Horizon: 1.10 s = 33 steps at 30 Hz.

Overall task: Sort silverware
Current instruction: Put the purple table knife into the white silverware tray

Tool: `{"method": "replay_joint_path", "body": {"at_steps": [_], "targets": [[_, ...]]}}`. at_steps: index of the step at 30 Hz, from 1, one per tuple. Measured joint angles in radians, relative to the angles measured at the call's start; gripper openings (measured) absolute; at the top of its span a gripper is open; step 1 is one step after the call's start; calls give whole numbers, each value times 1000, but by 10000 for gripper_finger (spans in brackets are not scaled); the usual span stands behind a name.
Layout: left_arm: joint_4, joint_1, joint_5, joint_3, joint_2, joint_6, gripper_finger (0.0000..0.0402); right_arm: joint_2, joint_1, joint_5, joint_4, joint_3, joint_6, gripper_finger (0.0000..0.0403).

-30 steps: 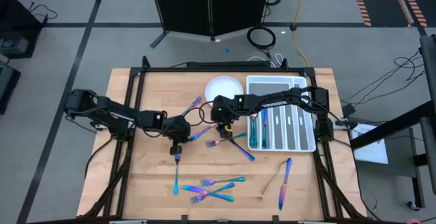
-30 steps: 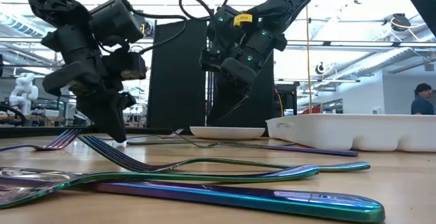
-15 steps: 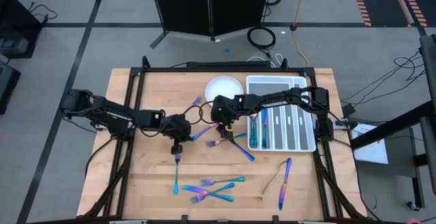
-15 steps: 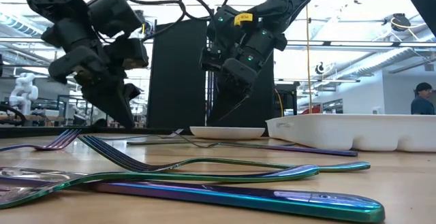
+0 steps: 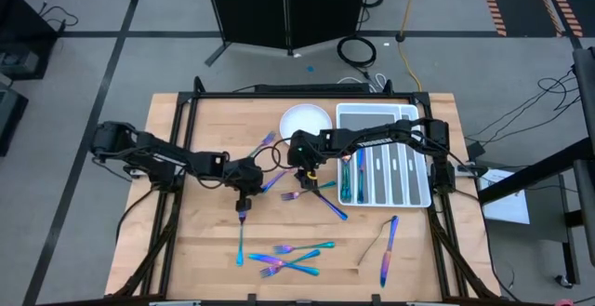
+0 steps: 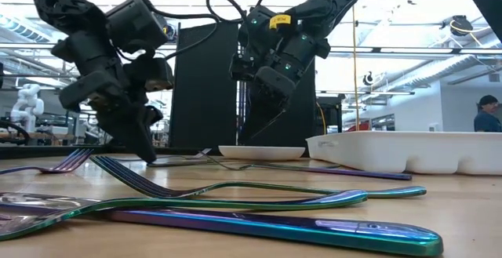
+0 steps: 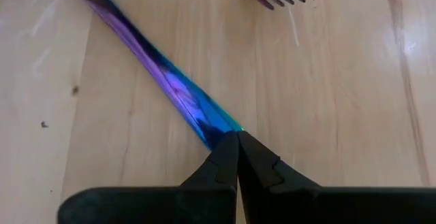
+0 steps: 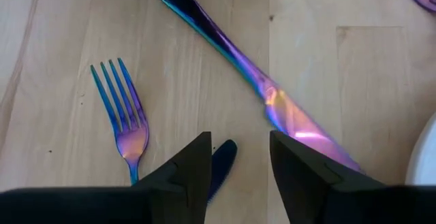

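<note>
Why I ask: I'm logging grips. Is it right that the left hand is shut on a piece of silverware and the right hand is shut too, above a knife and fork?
Only the right hand is wrong: the right wrist view shows it open above the knife and fork. The left hand is shut on the piece of silverware.

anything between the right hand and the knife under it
Nothing visible. The right hand hangs open over bare wood, with the knife lying just ahead of its fingertips and a fork off to one side.
</note>
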Motion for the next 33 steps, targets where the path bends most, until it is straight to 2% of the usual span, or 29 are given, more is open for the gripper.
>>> {"method": "replay_joint_path", "body": {"at_steps": [10, 15, 22, 27, 33], "targets": [[-121, 0, -31, 3, -1, 10, 0, 0, -11, 3, 66, 0, -89, 141], [-120, 0, -32, 2, -1, 7, 0, 0, -30, -76, 11, 1, -89, 141], [-118, 0, -37, 0, 0, 9, 0, 0, -49, -17, -139, 1, -219, 141], [-116, 0, -43, -1, 1, 23, 0, 0, -53, 24, -129, 1, -305, 141], [-116, 0, -53, -1, 1, 27, 0, 0, -53, 18, -140, 1, -323, 141]]}}
